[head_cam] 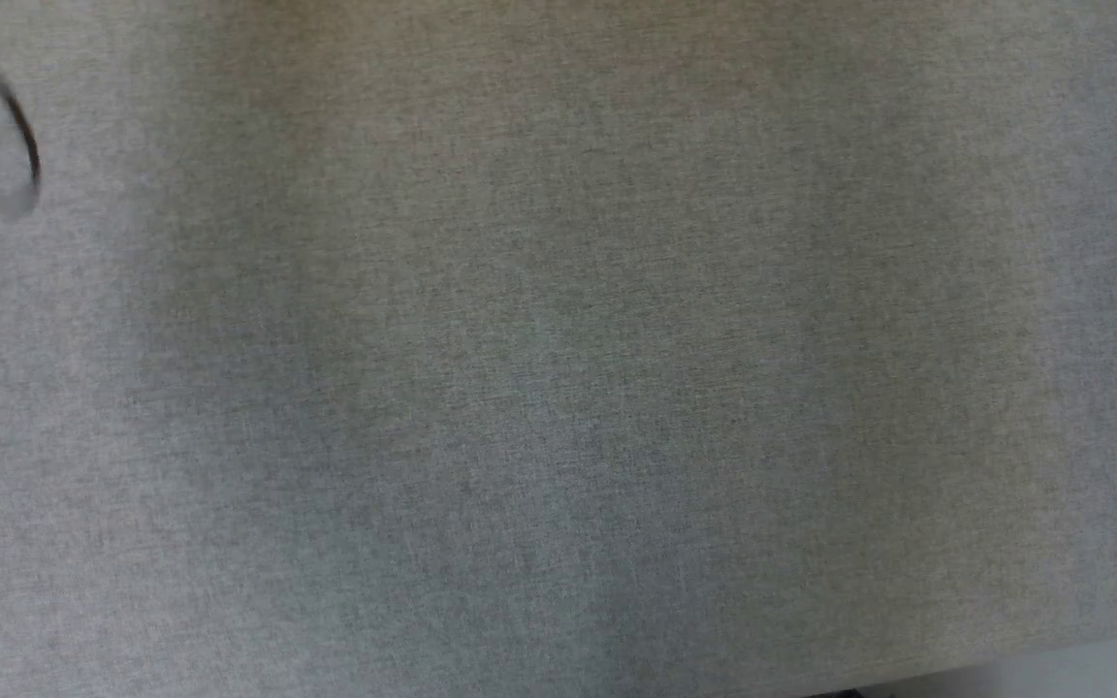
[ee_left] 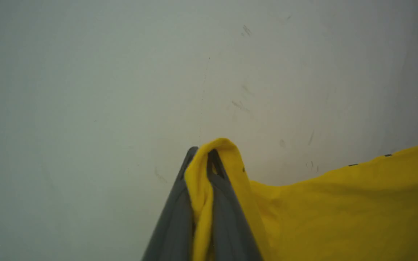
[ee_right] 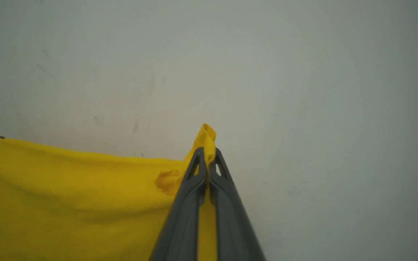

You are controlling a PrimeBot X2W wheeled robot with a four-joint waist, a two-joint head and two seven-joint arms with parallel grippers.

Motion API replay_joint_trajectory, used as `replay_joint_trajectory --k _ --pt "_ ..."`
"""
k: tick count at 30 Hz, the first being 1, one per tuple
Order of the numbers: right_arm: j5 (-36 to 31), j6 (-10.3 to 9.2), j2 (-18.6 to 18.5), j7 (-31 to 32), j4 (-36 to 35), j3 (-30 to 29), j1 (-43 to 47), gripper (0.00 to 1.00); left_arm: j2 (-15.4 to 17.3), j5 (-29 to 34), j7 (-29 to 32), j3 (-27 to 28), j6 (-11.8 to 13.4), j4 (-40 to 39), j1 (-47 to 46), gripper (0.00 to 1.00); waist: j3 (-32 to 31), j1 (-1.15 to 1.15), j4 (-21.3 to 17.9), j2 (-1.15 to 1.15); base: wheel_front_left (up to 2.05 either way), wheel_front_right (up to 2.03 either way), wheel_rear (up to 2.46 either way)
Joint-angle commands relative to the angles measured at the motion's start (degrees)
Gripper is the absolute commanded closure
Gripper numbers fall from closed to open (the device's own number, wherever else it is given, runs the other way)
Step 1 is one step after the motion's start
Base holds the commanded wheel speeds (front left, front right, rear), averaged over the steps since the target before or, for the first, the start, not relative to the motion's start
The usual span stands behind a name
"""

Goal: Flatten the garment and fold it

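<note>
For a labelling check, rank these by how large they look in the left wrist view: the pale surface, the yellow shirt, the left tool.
1. pale surface, most of the frame.
2. yellow shirt, lower right.
3. left tool, shut on a shirt fold; it is nearest the camera, so it looks bigger than it is.

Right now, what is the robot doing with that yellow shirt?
The robot is holding the yellow shirt with both grippers. The left gripper is pinched shut on one bunched edge, and the right gripper is pinched shut on another. The cloth sags between them, so it looks held up, not yet laid flat or folded.
</note>
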Motion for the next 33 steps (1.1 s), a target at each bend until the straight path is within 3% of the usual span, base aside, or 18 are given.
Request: replay_joint_trajectory --k 1,7,14,21,29,33 --pt "0.92 -0.12 -0.07 -0.3 0.28 1.09 1.83 1.0 0.33 0.39 -0.45 -0.75 -0.4 0.52 1.84 1.0 -0.79 -0.03 0.06 0.0 0.0 0.0 0.0" --pt "8.94 -0.12 -1.74 2.41 -0.47 9.1 12.38 1.0 1.49 0.6 -2.61 -6.36 -1.24 4.74 12.82 1.0 -4.71 -0.03 1.41 0.0 0.0 0.0 0.0" --pt "16.35 -0.12 -4.65 6.96 -4.04 12.12 28.53 1.0 2.0 -3.44 -6.26 -13.91 -1.43 4.57 25.83 1.0 -11.72 -0.03 3.04 0.0 0.0 0.0 0.0" --pt "17.88 -0.12 -6.76 10.68 -8.04 10.87 47.16 1.0 5.74 -13.08 -3.13 -24.01 -1.44 -4.34 41.66 1.0 -18.04 -0.03 4.87 0.0 0.0 0.0 0.0" --pt "14.86 -0.12 -6.64 12.97 -12.1 6.37 61.97 1.0 11.05 -21.71 3.89 -28.61 -1.43 -13.33 56.87 1.0 -22.56 -0.03 6.23 0.0 0.0 0.0 0.0" --pt "12.79 -0.12 -6.4 15.69 -14.94 3.62 67.67 1.0 12.9 -24.84 7.18 -29.83 0.62 -18.83 63.95 1.0 -24.08 -0.03 6.56 0.0 0.0 0.0 0.0"
